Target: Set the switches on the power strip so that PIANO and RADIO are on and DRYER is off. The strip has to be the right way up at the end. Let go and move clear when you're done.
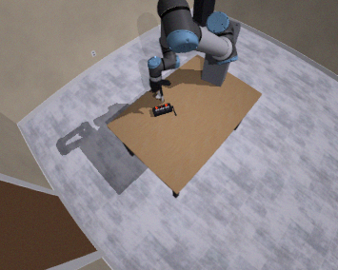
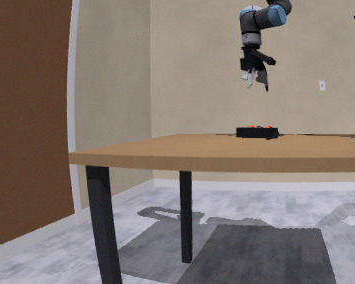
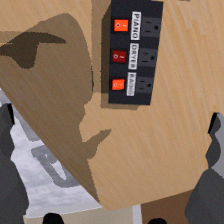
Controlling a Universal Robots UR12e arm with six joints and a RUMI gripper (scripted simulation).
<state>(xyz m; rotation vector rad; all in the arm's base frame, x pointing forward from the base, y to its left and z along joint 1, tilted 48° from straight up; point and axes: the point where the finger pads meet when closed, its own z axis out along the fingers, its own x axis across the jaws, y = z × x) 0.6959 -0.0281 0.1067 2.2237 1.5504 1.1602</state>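
Note:
The black power strip (image 3: 131, 52) lies face up on the wooden table (image 1: 188, 128), near its far left edge. It also shows in the top view (image 1: 163, 110) and in the exterior view (image 2: 257, 132). In the wrist view its three switches are labelled PIANO (image 3: 120, 25), DRYER (image 3: 119, 56) and RADIO (image 3: 118, 84). The PIANO and RADIO switches glow bright orange-red; the DRYER switch is dark red. My gripper (image 2: 255, 80) hangs open and empty well above the strip, apart from it. It also shows in the top view (image 1: 158, 93).
The table edge runs diagonally just left of the strip in the wrist view, with grey floor beyond. The arm's base (image 1: 217, 71) stands at the table's far corner. A thin black cord (image 1: 175, 111) sticks out beside the strip.

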